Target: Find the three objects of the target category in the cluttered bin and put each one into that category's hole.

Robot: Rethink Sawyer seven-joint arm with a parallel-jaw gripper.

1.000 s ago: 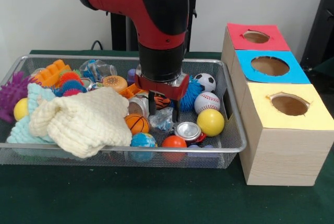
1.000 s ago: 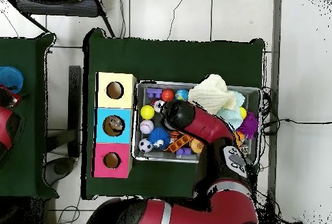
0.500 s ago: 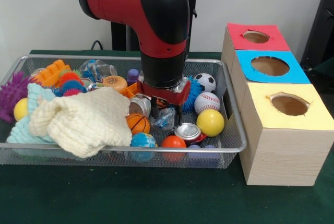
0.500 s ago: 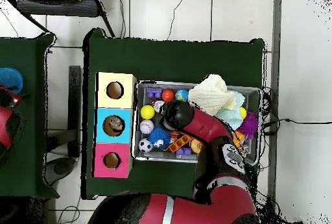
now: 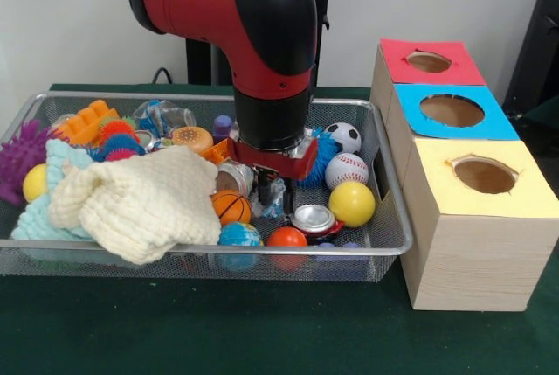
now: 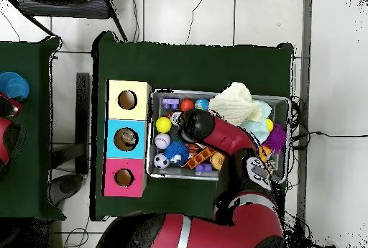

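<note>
The green worktop carries a wire mesh bin and, just beside it at three o'clock in the front view, a wooden box with three holes on top: red panel, blue panel and yellow panel.

The red and black arm comes down into the middle of the bin. Its tool sits low among the clutter, its dark fingers set narrowly around a crumpled clear wrapper; whether they actually grip it I cannot tell.

At nine o'clock from the tool lies a heap of cream knitted cloth over a pale blue cloth, with a purple spiky toy and an orange block toy further toward ten o'clock.

The balls cluster around the tool: yellow ball and baseball at three o'clock, soccer ball at two, small basketball close by at eight, orange ball at six, globe ball at seven. A silver can lies between the orange and yellow balls.
</note>
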